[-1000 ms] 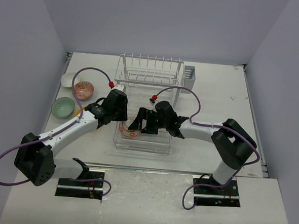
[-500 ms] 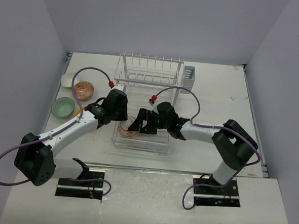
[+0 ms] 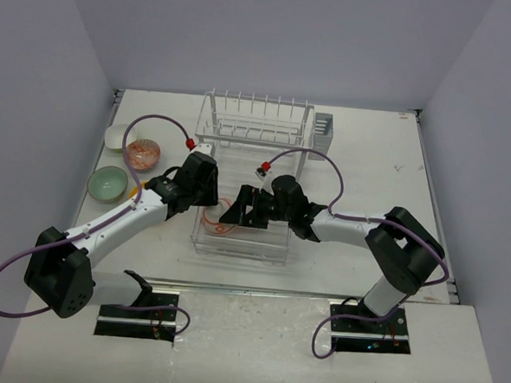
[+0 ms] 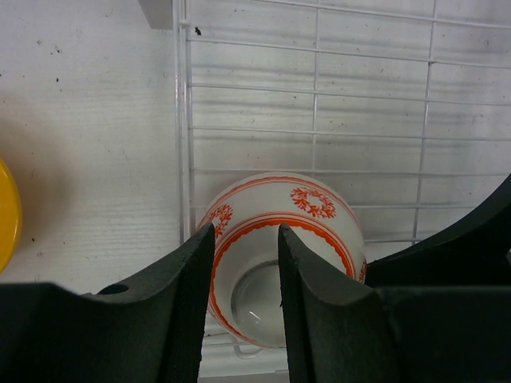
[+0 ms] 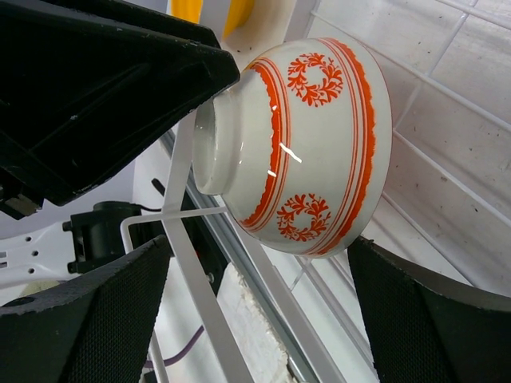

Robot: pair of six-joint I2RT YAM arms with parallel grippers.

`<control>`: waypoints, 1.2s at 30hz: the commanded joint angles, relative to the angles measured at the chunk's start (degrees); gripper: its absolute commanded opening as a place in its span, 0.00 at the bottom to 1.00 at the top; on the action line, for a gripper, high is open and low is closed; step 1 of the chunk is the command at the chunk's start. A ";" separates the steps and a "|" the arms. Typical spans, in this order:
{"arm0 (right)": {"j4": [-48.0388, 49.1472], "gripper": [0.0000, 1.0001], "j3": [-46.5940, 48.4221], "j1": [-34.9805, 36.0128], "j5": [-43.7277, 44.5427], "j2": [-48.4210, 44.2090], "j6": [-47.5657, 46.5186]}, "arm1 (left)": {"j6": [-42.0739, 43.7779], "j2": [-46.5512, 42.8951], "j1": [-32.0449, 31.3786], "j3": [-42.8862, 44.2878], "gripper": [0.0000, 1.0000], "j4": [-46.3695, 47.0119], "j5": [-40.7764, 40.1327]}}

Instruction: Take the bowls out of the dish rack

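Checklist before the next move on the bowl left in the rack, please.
1. Target found: white bowl with orange-red pattern lies tipped on its side on the dish rack lower tray. Ok.
2. Right gripper is open, with one finger on each side of the bowl and gaps showing. Ok.
3. Left gripper has its fingers apart at the bowl's foot; whether they hold it, cannot tell.
4. Arm clearance: both grippers crowd the same bowl, nearly touching. Probably not ok.
5. Set-down area: the mint green bowl and the red patterned bowl already sit on the table at left; room for another, cannot tell.
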 commanded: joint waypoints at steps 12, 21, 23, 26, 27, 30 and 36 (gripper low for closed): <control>13.25 0.80 -0.37 0.06 -0.80 0.57 1.44 | 1.13 -0.54 -0.74 0.11 0.39 0.65 -0.02; 19.83 0.72 -0.01 0.06 -3.35 5.14 3.97 | 0.87 -0.72 -0.83 -0.24 0.39 0.57 0.16; 20.89 0.70 0.34 -0.03 -4.14 6.11 4.60 | 0.95 -0.72 -0.83 -0.24 0.39 0.65 0.16; 25.28 0.65 -0.18 0.06 -5.28 7.52 6.44 | 1.04 -0.81 -0.83 -0.15 0.39 0.65 0.16; 26.60 0.64 -0.10 -0.03 -5.81 7.70 7.14 | 1.04 -0.89 -0.83 -0.15 0.39 0.57 -0.01; 26.79 0.61 0.43 0.06 -6.16 8.05 7.50 | 1.04 -0.89 -0.83 -0.15 0.40 0.57 -0.02; 27.13 0.47 0.17 -0.03 -6.69 8.40 7.85 | 1.04 -0.81 -0.83 0.11 0.40 0.57 -0.19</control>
